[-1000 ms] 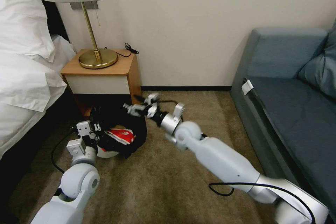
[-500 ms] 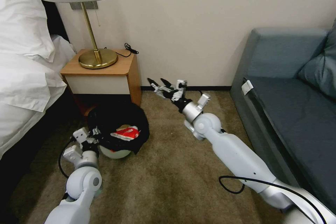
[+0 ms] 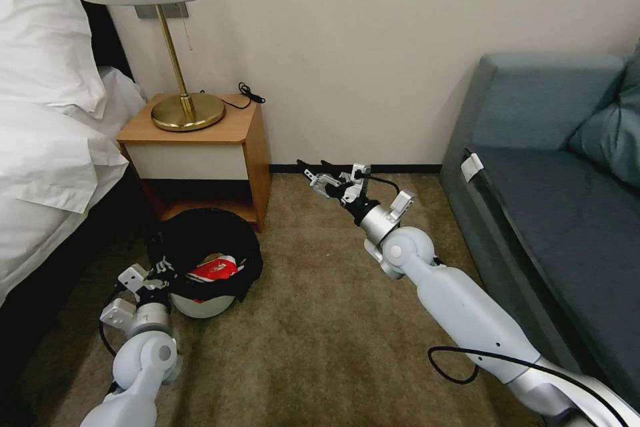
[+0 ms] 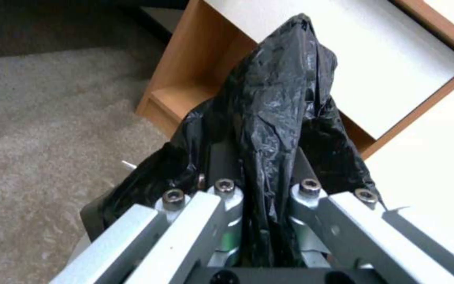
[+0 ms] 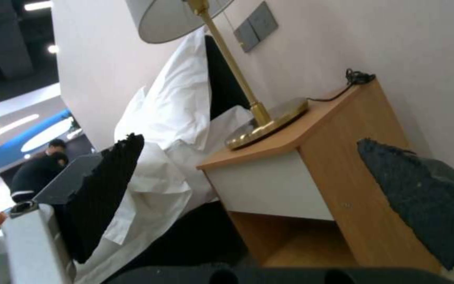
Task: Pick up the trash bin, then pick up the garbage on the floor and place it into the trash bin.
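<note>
The trash bin (image 3: pixel 203 267) sits on the brown carpet (image 3: pixel 320 347), at about 8 o'clock in the head view, in front of the wooden nightstand (image 3: pixel 200 147). A red-and-white packet (image 3: pixel 212 270) lies inside it. The left gripper (image 3: pixel 157 275) pinches the black bag (image 4: pixel 280 114) at the bin's rim. The right gripper (image 3: pixel 319 172) is spread wide with nothing in it, up near the wall at 12 o'clock.
</note>
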Robot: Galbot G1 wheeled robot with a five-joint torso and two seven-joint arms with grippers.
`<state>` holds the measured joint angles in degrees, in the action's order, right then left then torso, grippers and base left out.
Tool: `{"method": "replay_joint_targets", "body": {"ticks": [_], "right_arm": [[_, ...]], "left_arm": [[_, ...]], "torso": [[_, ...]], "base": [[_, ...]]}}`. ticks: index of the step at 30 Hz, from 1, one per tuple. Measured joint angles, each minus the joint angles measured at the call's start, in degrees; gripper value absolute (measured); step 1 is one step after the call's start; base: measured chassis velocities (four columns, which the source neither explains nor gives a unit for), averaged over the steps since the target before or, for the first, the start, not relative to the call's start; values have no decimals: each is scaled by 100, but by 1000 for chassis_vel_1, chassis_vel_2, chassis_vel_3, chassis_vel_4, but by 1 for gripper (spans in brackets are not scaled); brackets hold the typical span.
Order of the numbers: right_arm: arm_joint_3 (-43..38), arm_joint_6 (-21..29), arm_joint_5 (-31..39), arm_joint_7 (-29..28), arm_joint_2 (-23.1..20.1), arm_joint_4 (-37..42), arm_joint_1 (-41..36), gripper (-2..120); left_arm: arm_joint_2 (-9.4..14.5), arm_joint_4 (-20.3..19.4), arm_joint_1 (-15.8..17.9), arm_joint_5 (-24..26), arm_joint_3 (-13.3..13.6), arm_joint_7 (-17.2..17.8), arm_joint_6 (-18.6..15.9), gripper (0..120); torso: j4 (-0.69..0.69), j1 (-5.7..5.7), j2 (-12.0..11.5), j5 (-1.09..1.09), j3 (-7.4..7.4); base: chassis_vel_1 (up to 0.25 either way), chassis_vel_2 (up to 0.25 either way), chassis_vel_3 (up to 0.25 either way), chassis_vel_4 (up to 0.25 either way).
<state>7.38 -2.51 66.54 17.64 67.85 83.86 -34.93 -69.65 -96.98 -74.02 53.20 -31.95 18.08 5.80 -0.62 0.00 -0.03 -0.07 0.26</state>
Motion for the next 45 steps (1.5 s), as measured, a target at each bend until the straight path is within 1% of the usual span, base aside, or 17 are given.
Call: {"method": "replay_joint_targets", "body": {"ticks": [9,12,13,16,19,21,22,23,27,29,30,32,34,38,39,42,45], "right_arm": [[-1,0,-18,4,42,-92,-16,100],[10,5,-21,4,74,-96,-16,100],[10,5,-21,4,74,-96,-16,100],[33,20,-25,4,92,-96,-23,100],[27,27,-26,4,95,-91,-32,100],[-1,29,-35,4,70,-78,-74,100],[-1,29,-35,4,70,-78,-74,100],[-21,29,-52,8,38,-61,-119,100],[-64,28,-86,22,-6,-31,-196,100],[-148,10,-104,30,-51,28,-281,100],[-148,10,-104,30,-51,28,-281,100],[-192,-8,-101,23,-120,97,-343,100],[-215,-30,-101,8,-159,139,-375,100],[-287,-68,-116,-85,-237,238,-454,100],[-354,-78,-136,-206,-293,315,-518,100],[-396,-85,-161,-268,-331,357,-560,100],[-547,-99,-231,-470,-485,515,-725,100]], "left_arm": [[100,4,-248,-35,-98,-1,-13,5],[118,-15,-365,-58,-153,7,-69,22],[118,-15,-365,-58,-153,7,-69,22],[116,-117,-431,-106,-213,31,-83,35],[112,-134,-463,-133,-222,41,-83,41],[94,-146,-491,-151,-243,62,-84,53],[94,-146,-491,-151,-243,62,-84,53],[87,-152,-503,-188,-245,65,-83,62],[68,-202,-521,-246,-241,74,-81,70],[48,-321,-560,-387,-216,81,-67,84],[48,-321,-560,-387,-216,81,-67,84],[45,-433,-614,-566,-190,93,-67,94],[45,-514,-651,-690,-183,105,-67,99],[45,-704,-732,-1039,-179,151,-67,100],[62,-861,-782,-1292,-189,202,-82,100],[81,-978,-811,-1461,-204,245,-107,100],[152,-1294,-888,-1822,-221,373,-234,100]], "torso": [[4,0,0,2,-1],[2,0,0,-3,0],[2,0,0,-3,0],[0,0,0,0,0],[2,0,0,-1,0],[3,0,0,0,0],[3,0,0,0,0],[2,0,0,0,0],[2,0,0,1,0],[2,0,0,2,0],[2,0,0,2,0],[2,0,0,1,0],[2,0,0,1,0],[2,0,0,1,0],[3,0,0,2,0],[3,0,0,1,0],[2,0,0,2,-1]], "base": [[0,0,0,0],[0,0,0,0],[0,0,0,0],[0,0,0,0],[0,0,0,0],[0,0,0,0],[0,0,0,0],[0,0,0,0],[0,0,0,0],[0,0,0,0],[0,0,0,0],[0,0,0,0],[0,0,0,0],[0,0,0,0],[0,0,0,0],[0,0,0,0],[0,0,0,0]]}}
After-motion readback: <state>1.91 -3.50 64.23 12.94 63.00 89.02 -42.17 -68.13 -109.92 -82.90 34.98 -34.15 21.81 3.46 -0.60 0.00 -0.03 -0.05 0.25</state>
